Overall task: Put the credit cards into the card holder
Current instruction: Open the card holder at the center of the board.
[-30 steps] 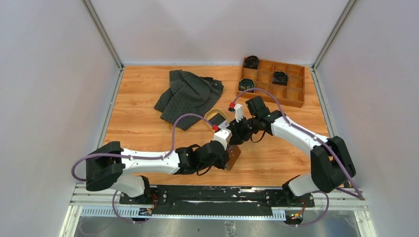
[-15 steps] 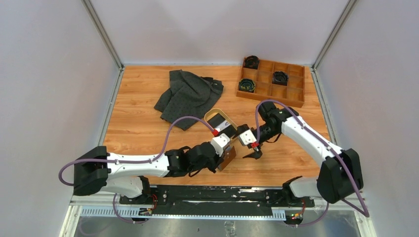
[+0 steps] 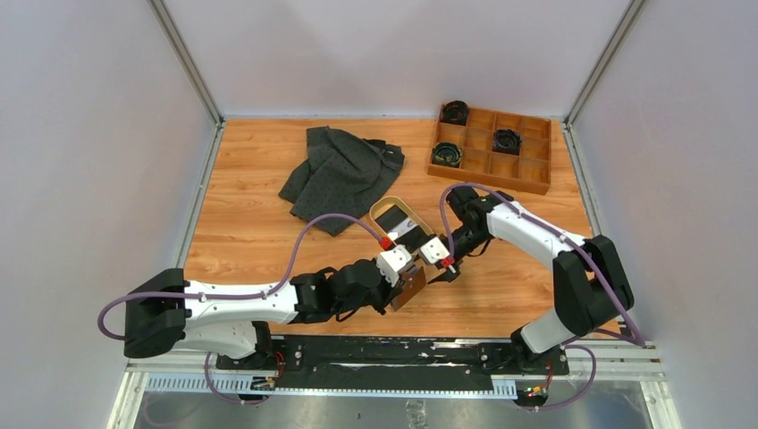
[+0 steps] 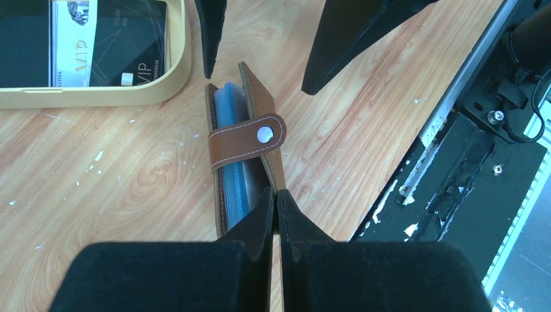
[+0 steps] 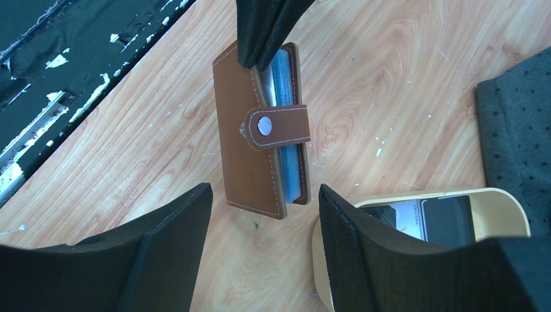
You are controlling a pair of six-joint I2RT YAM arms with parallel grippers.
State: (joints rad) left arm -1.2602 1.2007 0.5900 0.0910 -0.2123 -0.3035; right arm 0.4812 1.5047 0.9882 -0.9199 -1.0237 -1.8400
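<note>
The card holder (image 4: pixel 247 140) is a brown leather wallet with its snap strap lying unfastened over blue inner sleeves. My left gripper (image 4: pixel 277 193) is shut on the edge of one of its covers and holds it edge-up by the table's front (image 3: pixel 412 284). My right gripper (image 5: pixel 263 192) is open, its two fingers standing either side of the holder's free end (image 5: pixel 243 130) without gripping it. Black and white credit cards (image 4: pixel 97 42) lie in the oval tan tray (image 4: pixel 97 97) just behind the holder, also in the right wrist view (image 5: pixel 429 218).
A dark dotted cloth (image 3: pixel 340 174) lies crumpled at the back left of the tray. A wooden compartment box (image 3: pixel 496 147) with black coiled items sits at the back right. The black base rail (image 4: pixel 468 162) runs along the near edge.
My right gripper turned, opened, and swung in to the holder's free end. The left arm drew back slightly towards the left with the holder still in its grip.
</note>
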